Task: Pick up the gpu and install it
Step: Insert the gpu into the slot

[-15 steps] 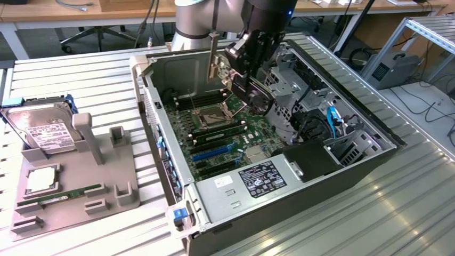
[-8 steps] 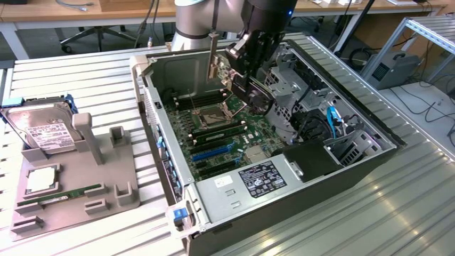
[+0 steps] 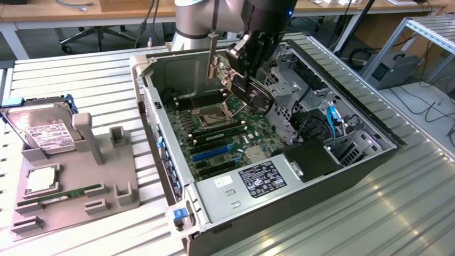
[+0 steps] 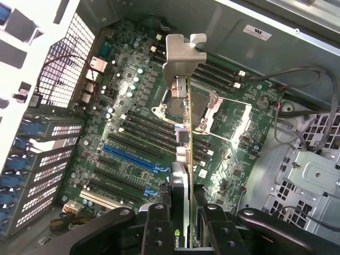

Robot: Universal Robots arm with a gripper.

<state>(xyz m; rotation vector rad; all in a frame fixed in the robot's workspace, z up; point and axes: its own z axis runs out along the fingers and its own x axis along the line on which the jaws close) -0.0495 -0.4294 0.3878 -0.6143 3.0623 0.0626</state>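
You see the gripper closed on the gpu - the card stands on its edge between the 2 fingers, with its silver bracket at the far end. The card hangs over the motherboard, inside the open computer case.

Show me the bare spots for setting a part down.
Bare table slats lie on the exterior view's right of the case, and beyond the grey tray. Crowded: the motherboard beneath the gpu held by the tool.
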